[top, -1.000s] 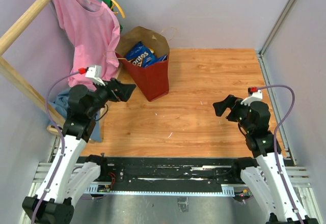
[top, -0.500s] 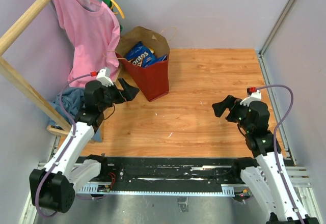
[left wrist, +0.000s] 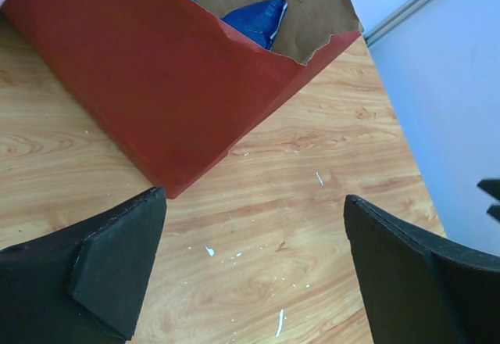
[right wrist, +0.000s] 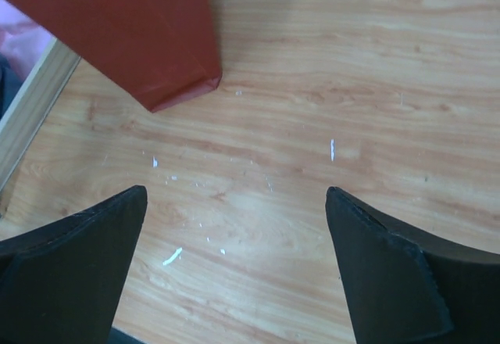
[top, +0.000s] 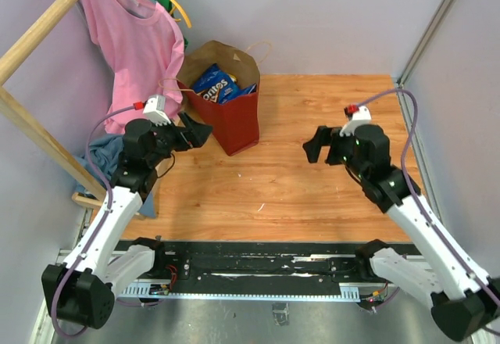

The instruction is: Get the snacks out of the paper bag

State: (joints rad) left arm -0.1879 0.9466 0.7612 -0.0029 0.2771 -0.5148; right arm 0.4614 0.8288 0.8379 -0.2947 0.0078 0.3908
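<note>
Both arms have shifted in the last second: the right gripper (top: 316,144) has swung up the table (top: 328,195) and leftward, toward the bag, while the left gripper (top: 197,134) has crept a little closer to the bag's near left side. Each holds nothing, its jaws spread wide over bare wood. Just ahead of the left gripper stands the paper bag (top: 234,123), upright at the far left of the table, red outside and brown within, its mouth gaping. A blue-white chip packet (top: 214,84) shows inside it, with the corner of another blue packet (left wrist: 256,20) peeking over the ragged rim in the left wrist view. From the right wrist, only the bag's bottom corner shows, well apart from those fingers, across planks dotted with small white flecks (right wrist: 173,257). Left of the bag hangs a pink shirt (top: 134,47), and a blue cloth heap (top: 97,155) lies beside the left arm.
</note>
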